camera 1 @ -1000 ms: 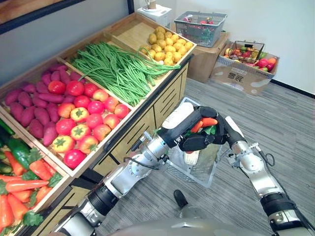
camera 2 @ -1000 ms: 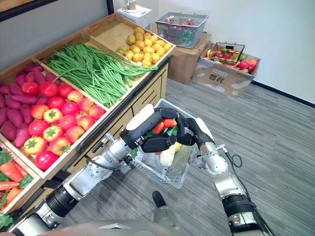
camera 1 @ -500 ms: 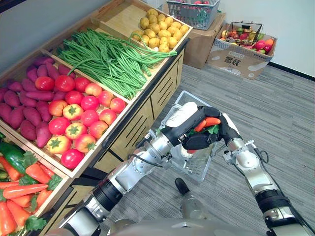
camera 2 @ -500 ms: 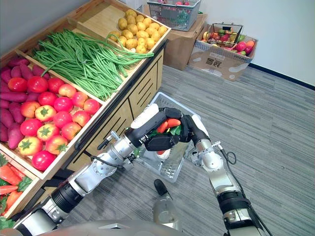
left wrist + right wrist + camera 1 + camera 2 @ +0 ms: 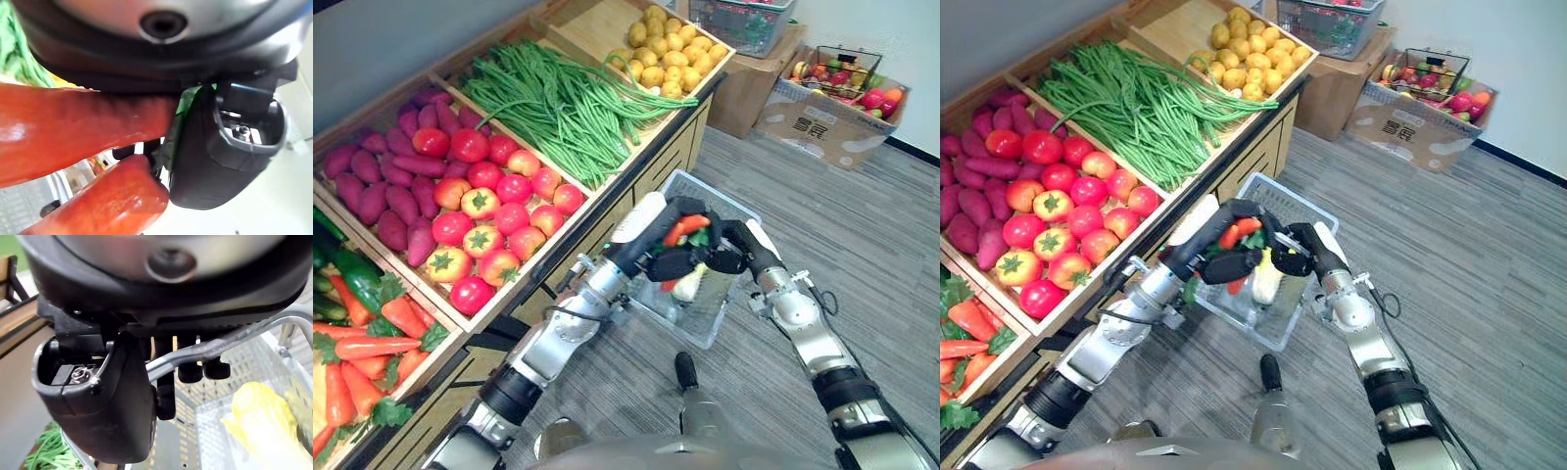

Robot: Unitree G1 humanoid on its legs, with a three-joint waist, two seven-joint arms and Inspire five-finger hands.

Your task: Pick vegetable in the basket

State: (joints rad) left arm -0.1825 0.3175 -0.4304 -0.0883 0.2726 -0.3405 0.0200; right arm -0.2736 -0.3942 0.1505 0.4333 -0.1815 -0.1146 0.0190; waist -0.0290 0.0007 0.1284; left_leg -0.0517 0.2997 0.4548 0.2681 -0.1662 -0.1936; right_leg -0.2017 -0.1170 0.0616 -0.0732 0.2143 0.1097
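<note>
The left arm stretches forward from beside the wooden vegetable stand (image 5: 658,168), its forearm tilted upward, and the left hand (image 5: 668,263) hangs over the open top of the wire basket (image 5: 677,321). Its fingers and thumb are curled tight round two orange carrots (image 5: 683,229). The carrots lie across the palm, with their green tops poking out on the side towards the basket's middle. They are above the basket, clear of its floor, over the edge nearer the stand.

The right arm comes in from the other side of the basket, bent at the elbow. The right hand (image 5: 734,258) meets the left hand just above the basket. Its fingers are hooked round the basket's thin metal handle (image 5: 217,347), which runs between them and the thumb. A pale yellow Chinese cabbage lies inside the basket, below both hands.
</note>
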